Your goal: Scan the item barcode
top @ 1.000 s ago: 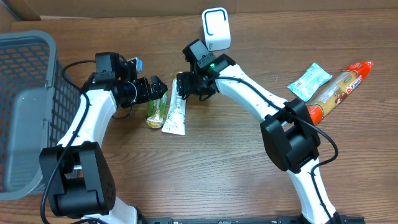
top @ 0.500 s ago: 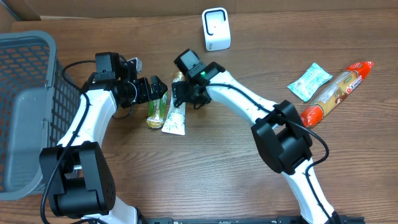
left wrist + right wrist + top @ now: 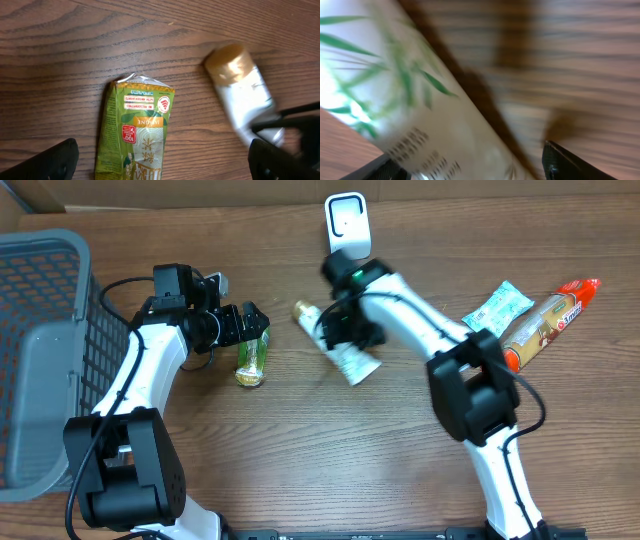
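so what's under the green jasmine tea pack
Only the wooden table shows around the tea pack, which lies flat on it. Anything its underside covers is hidden.

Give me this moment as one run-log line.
right pincer: open over white tube near scanner | left pincer: open over jasmine tea carton | barcode scan: not yet done

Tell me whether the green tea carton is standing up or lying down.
Lying down: the green tea carton shows its printed face upward, flat on the wooden table.

You'll see a grey basket (image 3: 40, 300) at far left, a green tea packet (image 3: 252, 358) left of centre, and a teal sachet (image 3: 497, 310) touching an orange sausage pack (image 3: 545, 325) at upper right.
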Tool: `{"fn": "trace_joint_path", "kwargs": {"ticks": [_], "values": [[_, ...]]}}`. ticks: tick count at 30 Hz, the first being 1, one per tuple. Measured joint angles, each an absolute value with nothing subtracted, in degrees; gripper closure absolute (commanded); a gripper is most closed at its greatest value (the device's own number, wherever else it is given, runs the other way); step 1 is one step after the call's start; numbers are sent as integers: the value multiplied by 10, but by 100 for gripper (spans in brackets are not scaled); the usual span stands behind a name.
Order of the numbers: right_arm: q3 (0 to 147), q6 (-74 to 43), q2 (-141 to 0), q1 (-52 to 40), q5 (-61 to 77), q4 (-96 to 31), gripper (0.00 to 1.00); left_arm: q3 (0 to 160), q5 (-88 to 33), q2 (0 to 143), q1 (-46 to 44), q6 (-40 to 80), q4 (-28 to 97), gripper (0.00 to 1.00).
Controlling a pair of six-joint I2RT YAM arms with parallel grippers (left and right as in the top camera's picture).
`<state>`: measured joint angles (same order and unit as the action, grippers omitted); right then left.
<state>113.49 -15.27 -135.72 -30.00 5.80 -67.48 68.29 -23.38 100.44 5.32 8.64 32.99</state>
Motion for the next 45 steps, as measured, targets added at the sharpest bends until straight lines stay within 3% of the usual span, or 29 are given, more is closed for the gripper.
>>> {"fn": "trace_joint_path", "kwargs": {"ticks": [2, 4, 13, 22, 27, 31, 37, 40, 43, 45], "values": [[1153, -116, -1358, -271, 51, -696, 5, 683, -234, 1004, 53, 86, 330, 0], [1178, -83, -1359, -249, 43, -706, 3, 683, -234, 1004, 53, 86, 330, 0], [1254, 29, -1361, -288, -14, -712, 5, 683, -234, 1004, 53, 86, 330, 0], [1204, 95, -1361, -373, -77, -639, 5, 683, -234, 1004, 53, 86, 330, 1], [1153, 113, -1361, -374, -105, -584, 11, 683, -234, 1004, 53, 86, 330, 0], [1127, 124, -1362, -364, -118, -556, 34, 683, -234, 1004, 53, 86, 330, 0], [1104, 122, -1361, -356, -125, -524, 61, 683, -234, 1004, 53, 86, 330, 0], [1102, 123, -1360, -356, -129, -524, 66, 683, -234, 1004, 53, 86, 330, 1], [1105, 117, -1359, -357, -128, -534, 93, 683, -234, 1004, 53, 86, 330, 1], [1122, 110, -1357, -356, -119, -563, 96, 683, -234, 1004, 53, 86, 330, 0]]}}
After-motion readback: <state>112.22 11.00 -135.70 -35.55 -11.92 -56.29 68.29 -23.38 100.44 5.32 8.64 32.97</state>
